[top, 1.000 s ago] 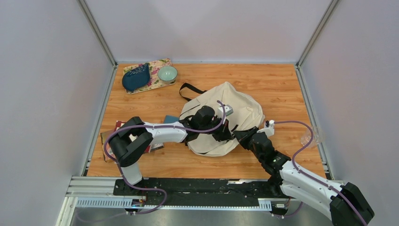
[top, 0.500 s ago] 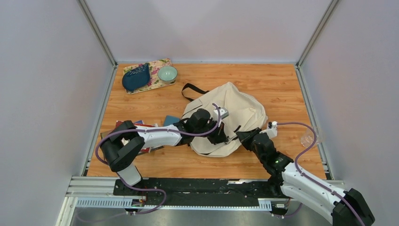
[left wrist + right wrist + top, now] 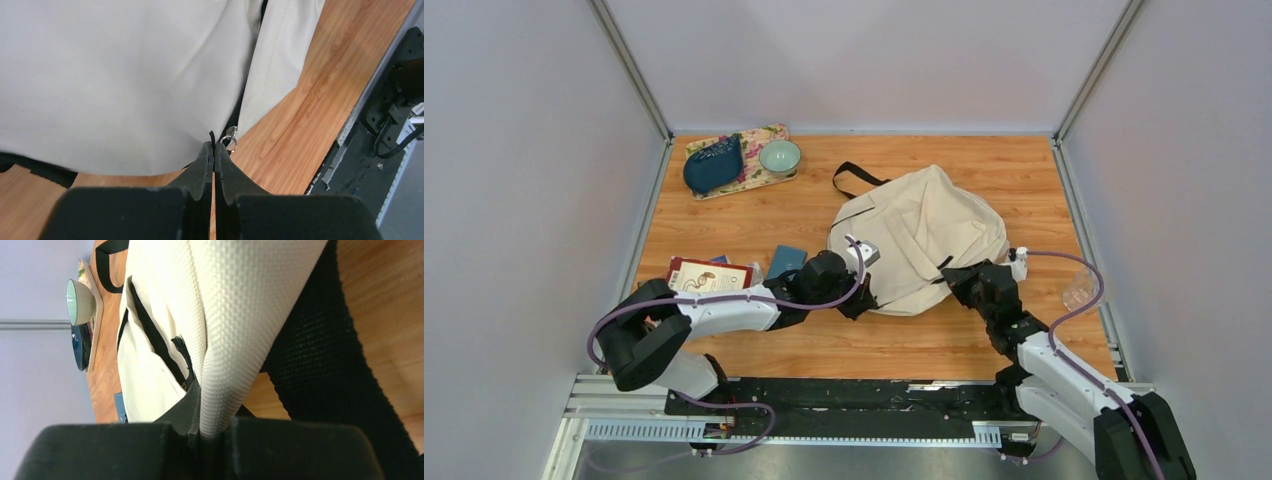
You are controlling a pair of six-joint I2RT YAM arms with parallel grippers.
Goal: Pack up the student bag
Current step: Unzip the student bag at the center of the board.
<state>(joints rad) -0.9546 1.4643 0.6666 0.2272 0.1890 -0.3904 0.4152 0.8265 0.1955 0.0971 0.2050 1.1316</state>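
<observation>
The student bag (image 3: 924, 230), cream fabric with black straps, lies on the wooden table right of centre. My left gripper (image 3: 856, 300) is at its near left edge. In the left wrist view the left gripper (image 3: 214, 145) is shut on a thin black zipper pull, with a small metal ring (image 3: 231, 143) beside the tips and the student bag (image 3: 125, 75) above. My right gripper (image 3: 961, 282) is at the bag's near right edge. In the right wrist view the right gripper (image 3: 210, 432) is shut on a fold of the student bag (image 3: 235, 315), next to a black mesh strap (image 3: 320, 355).
A floral mat (image 3: 759, 176) at the back left carries a dark blue pouch (image 3: 714, 165) and a pale green bowl (image 3: 780, 156). A book (image 3: 709, 275) and a small blue book (image 3: 787, 259) lie left of the bag. A clear cup (image 3: 1081, 290) stands by the right wall.
The bag has slid to the right and away. My left gripper closed on the zipper pull and drew back toward the near left. The right gripper moved right with the bag's edge.
</observation>
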